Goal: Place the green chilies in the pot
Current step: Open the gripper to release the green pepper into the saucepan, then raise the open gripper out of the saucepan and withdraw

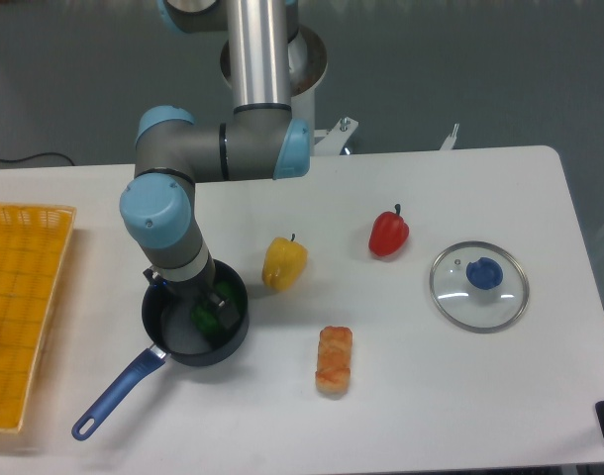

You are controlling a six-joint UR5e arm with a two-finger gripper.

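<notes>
The end effector (205, 309) is lowered into the pot (195, 323) on the tabletop (431, 396). The chili (206, 317) is seen inside the pot, beneath the end effector; whether the jaws are closed on it cannot be told. A yellow pepper (283, 262) lies beside the pot.

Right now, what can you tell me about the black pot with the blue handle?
The pot is a small round black saucepan with a dark grey inside. It looks like a toy. Its long blue handle points down and left, towards the table's front edge. It sits upright on the white table, just right of the yellow basket. The green chilies lie inside it, and the gripper reaches into it from above. Its glass lid lies far off to the right.
</notes>
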